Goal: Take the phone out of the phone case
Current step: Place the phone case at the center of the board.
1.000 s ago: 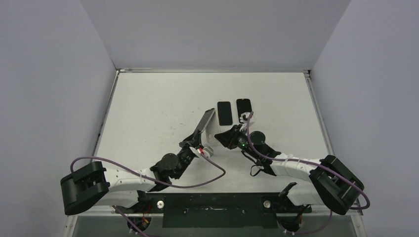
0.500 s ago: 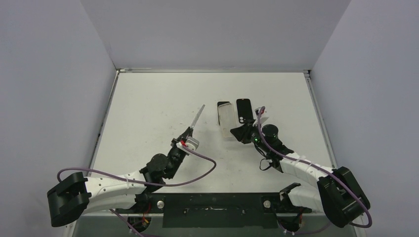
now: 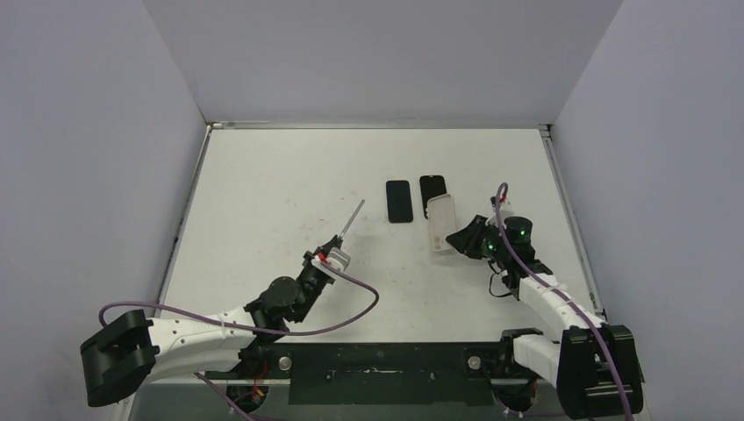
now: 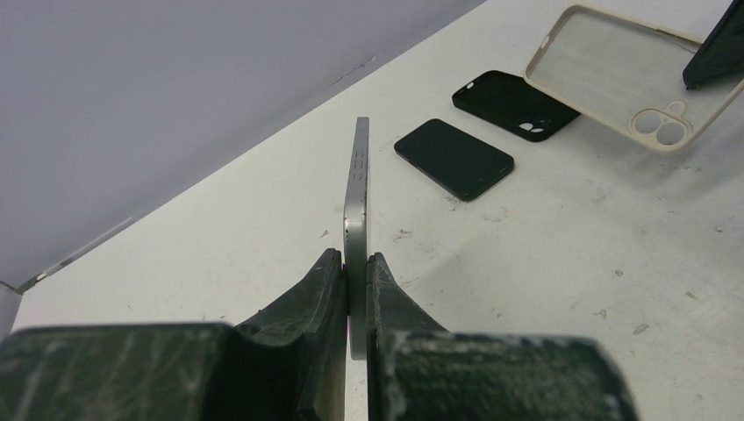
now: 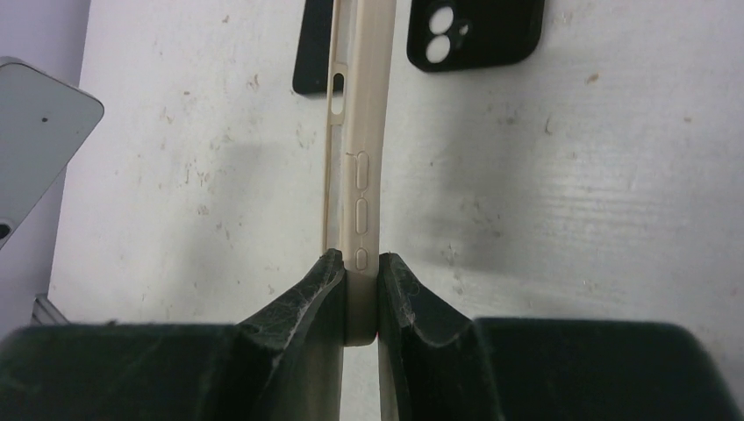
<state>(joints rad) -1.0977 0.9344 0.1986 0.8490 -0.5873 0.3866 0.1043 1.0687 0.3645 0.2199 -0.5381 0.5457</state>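
Pulled apart in the past second, silver phone (image 4: 357, 189) and beige case (image 5: 367, 132) are well separated over the desk (image 3: 263, 175); left claw (image 4: 355, 267) clamps the phone edge-on, right claw (image 5: 358, 267) pinches the empty case near a black phone (image 3: 398, 202) and black case (image 3: 432, 186)

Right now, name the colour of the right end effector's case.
Beige case; left wrist view shows it best.

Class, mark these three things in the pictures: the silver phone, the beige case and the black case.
silver phone (image 4: 356, 197), left wrist view, on its thin side edge.
beige case (image 5: 368, 132), right wrist view, on its outer side wall.
black case (image 4: 513, 103), left wrist view, on its flat middle.
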